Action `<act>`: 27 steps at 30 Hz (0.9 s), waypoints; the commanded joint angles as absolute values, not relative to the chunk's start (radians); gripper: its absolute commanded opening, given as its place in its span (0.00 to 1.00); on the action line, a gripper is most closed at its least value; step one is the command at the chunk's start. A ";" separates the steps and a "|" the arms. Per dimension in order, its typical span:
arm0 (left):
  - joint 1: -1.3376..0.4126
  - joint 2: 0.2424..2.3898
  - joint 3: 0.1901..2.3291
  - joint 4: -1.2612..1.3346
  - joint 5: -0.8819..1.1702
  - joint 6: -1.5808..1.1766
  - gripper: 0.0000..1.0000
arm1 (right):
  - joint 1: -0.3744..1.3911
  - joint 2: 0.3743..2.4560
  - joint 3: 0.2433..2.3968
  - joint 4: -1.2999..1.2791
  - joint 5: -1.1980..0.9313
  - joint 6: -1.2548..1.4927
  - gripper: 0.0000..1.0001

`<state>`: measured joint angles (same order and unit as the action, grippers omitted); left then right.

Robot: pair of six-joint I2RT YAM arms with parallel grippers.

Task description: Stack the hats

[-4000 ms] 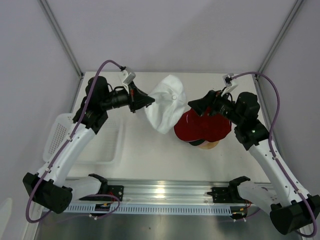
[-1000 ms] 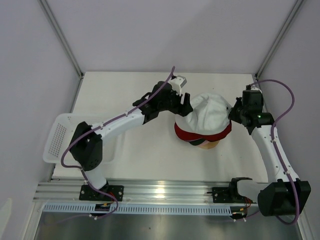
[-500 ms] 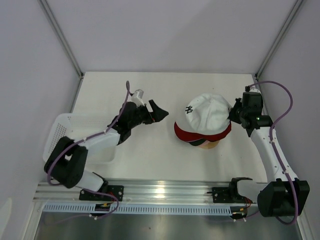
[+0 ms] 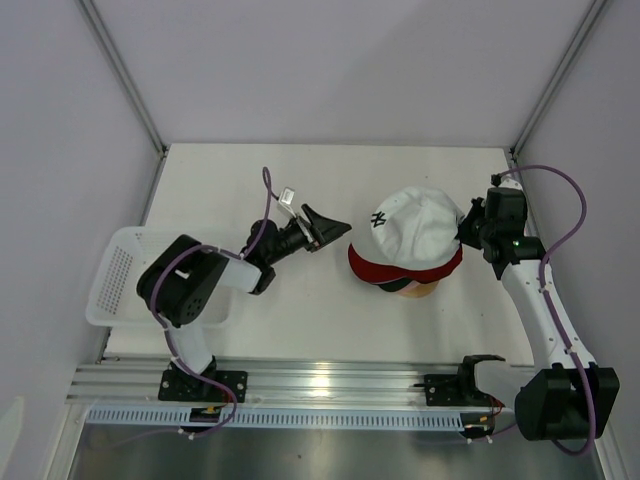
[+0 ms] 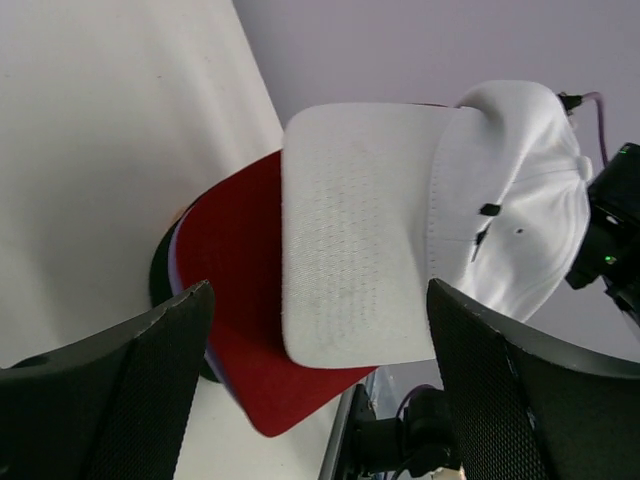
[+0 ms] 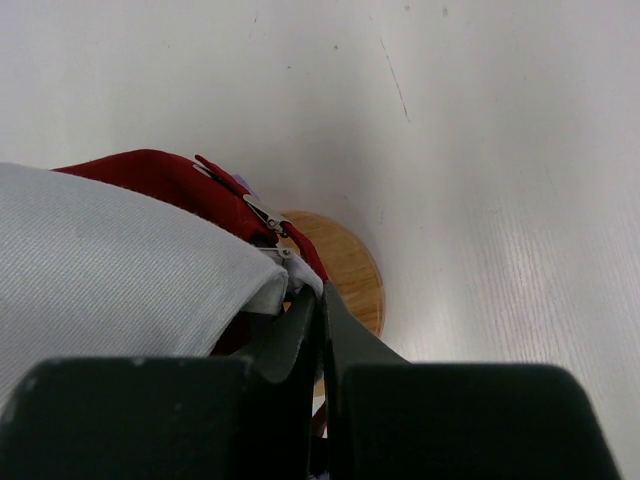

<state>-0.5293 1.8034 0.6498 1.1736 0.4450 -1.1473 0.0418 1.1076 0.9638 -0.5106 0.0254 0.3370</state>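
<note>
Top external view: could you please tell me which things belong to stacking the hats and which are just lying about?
Job in hand: white cap, on top; red cap beneath it; wooden stand carrying the stack; right tool, shut on the white cap's rear edge; left tool, open.
Lying about: white mesh basket, far left.

Can make out only a crescent of the red cap (image 4: pixel 364 263) under the white cap (image 4: pixel 415 225) at centre right of the top view; below it, slivers of dark and pale cloth, too thin to tell apart, and a scrap of the wooden stand (image 4: pixel 420 290). Cannot see the tips of the right gripper (image 4: pixel 466 232), tucked behind the white crown. Cannot tell, in the right wrist view, whether cloth sits between its blurred, pressed-together fingers (image 6: pixel 270 370). Cannot follow the spread fingers (image 5: pixel 110 400) of the left gripper (image 5: pixel 320 292) past the left wrist view's bottom edge.
</note>
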 commanded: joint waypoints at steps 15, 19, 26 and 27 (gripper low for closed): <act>-0.583 1.902 0.788 1.348 0.495 -1.239 0.76 | 0.046 1.123 0.950 -0.520 0.000 0.330 0.05; -0.583 1.921 0.796 1.385 0.497 -1.264 0.47 | 0.044 1.127 0.950 -0.520 0.000 0.331 0.05; -0.591 1.826 0.724 1.300 0.451 -1.246 0.01 | 0.046 1.121 0.951 -0.538 0.071 0.341 0.04; -0.594 1.771 0.719 1.240 0.442 -1.233 0.01 | 0.046 1.118 0.953 -0.540 0.075 0.345 0.04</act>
